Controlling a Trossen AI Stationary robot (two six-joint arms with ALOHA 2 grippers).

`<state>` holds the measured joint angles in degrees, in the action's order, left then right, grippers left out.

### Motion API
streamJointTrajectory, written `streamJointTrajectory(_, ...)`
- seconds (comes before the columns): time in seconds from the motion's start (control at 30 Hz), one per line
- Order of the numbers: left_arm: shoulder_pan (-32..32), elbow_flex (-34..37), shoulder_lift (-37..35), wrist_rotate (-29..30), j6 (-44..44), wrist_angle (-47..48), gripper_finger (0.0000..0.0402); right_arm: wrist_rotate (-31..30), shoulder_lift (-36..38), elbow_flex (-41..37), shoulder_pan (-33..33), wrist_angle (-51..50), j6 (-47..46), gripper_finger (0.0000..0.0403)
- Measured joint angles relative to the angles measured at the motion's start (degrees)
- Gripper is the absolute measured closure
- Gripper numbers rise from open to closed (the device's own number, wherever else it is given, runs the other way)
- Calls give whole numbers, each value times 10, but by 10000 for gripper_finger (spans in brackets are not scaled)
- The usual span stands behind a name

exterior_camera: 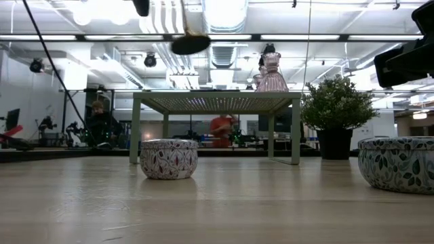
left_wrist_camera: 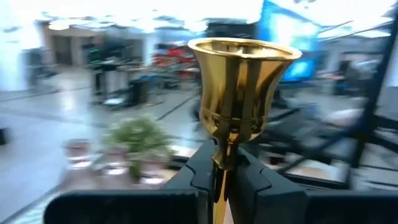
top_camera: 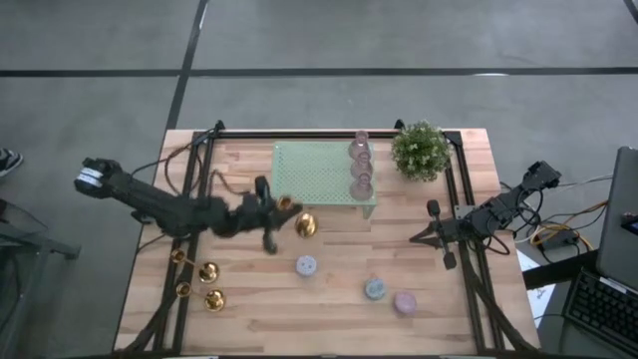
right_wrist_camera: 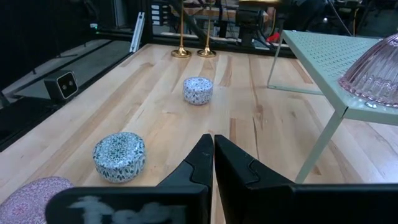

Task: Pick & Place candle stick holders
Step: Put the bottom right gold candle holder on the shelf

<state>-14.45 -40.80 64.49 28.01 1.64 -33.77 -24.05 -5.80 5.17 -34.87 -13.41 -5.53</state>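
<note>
Left gripper (left_wrist_camera: 219,180) clamped on a brass candle stick holder (left_wrist_camera: 239,93)

High view: held holder sits mid-frame just below the green rack (top_camera: 319,172); two more holders (top_camera: 204,284) stand lower left; right gripper (right_wrist_camera: 212,163) waits at right edge, fingers closed, empty

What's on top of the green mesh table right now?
Three pink glass holders stand in a row along the green mesh table's right edge. The rest of its top is bare; underneath is mostly hidden.

One shiny brass candle stick holder (left_wrist_camera: 239,93) is riding upright in the jaws, pinched at its slim stem, cup on top. Two more holders (top_camera: 197,281) are standing clustered near the surface's left edge.
</note>
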Motion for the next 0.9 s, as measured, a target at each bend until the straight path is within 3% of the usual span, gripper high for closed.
streamJointTrajectory(0.1,67,-47,24,-3,20,43,374,0,0,0,0,0,1,394)
streamJointTrajectory(0.23,145,-98,66,-53,14,61,385,0,0,0,0,0,1,394)
streamJointTrajectory(0.47,250,-164,155,-90,43,68,373,0,0,0,0,0,1,394)
streamJointTrajectory(0.73,311,-239,250,-110,32,68,384,0,0,0,0,0,0,394)
streamJointTrajectory(0.9,329,-289,297,-111,43,70,371,0,0,0,0,0,0,394)
